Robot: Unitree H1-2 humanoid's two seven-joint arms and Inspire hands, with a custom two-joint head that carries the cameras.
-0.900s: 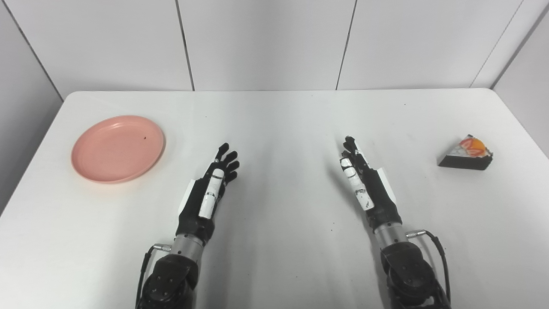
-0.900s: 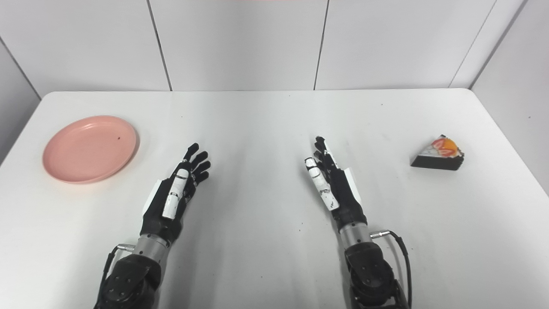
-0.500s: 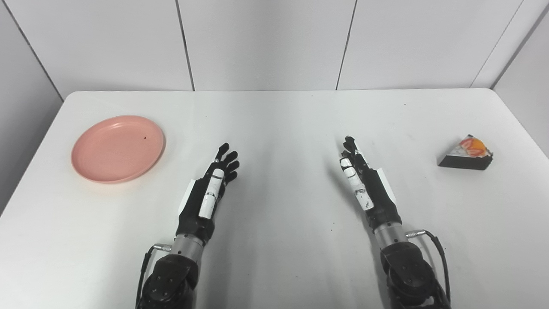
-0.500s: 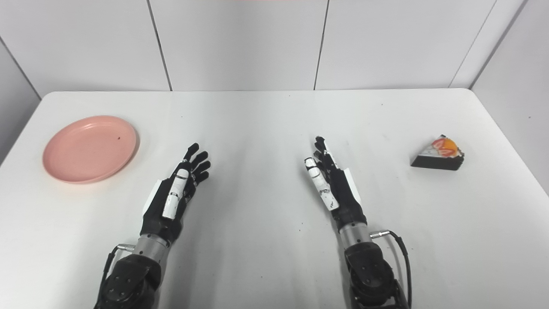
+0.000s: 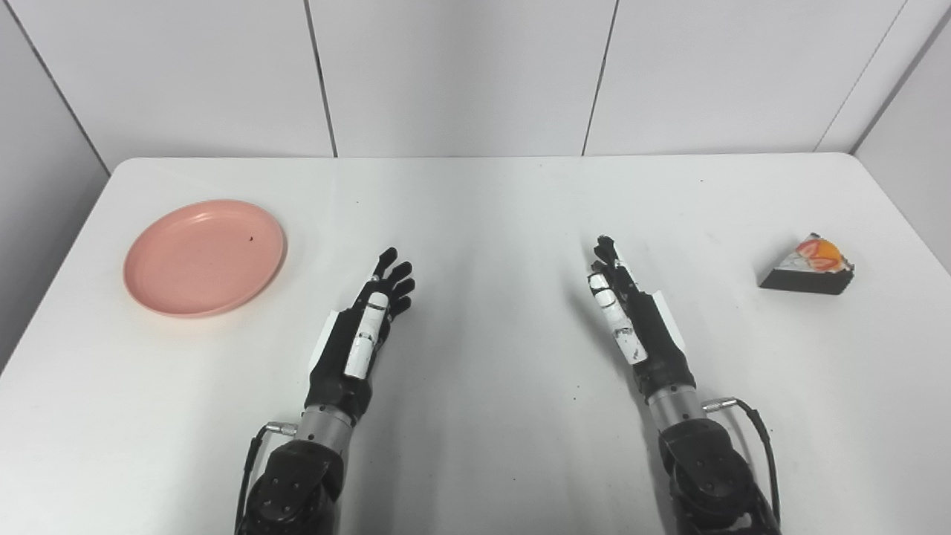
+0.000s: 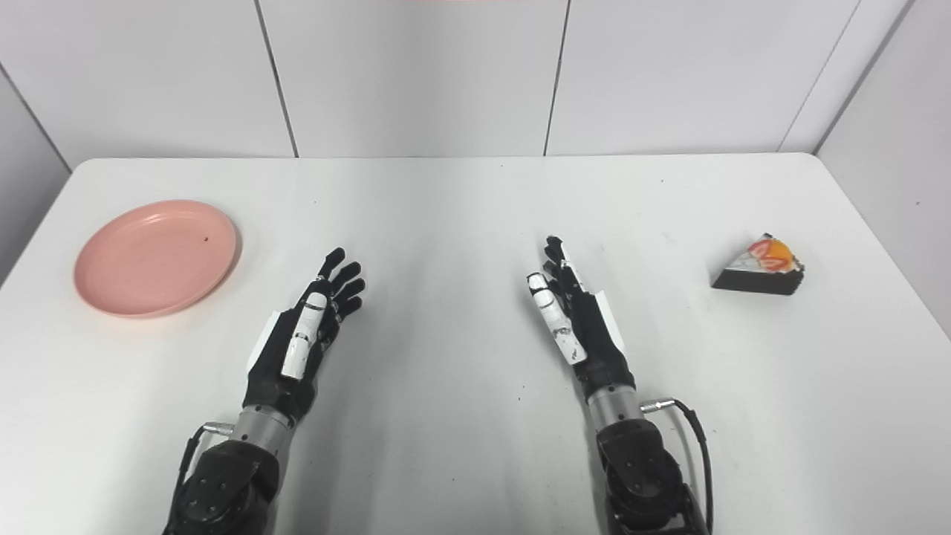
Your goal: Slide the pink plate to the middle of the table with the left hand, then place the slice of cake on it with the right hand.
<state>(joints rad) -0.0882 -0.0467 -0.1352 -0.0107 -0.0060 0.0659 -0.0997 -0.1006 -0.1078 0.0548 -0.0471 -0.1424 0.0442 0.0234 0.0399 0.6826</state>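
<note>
The counter (image 5: 490, 208) is a smooth white surface with a soft sheen (a few dark specks mark it). The pink plate (image 5: 204, 256) looks like smooth, faintly glossy plastic. Each robot hand, left (image 5: 360, 334) and right (image 5: 631, 323), shows matt black and white plastic above a bare metal wrist.

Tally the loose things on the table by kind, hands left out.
pink plate: 1
slice of cake: 1
Total: 2
</note>
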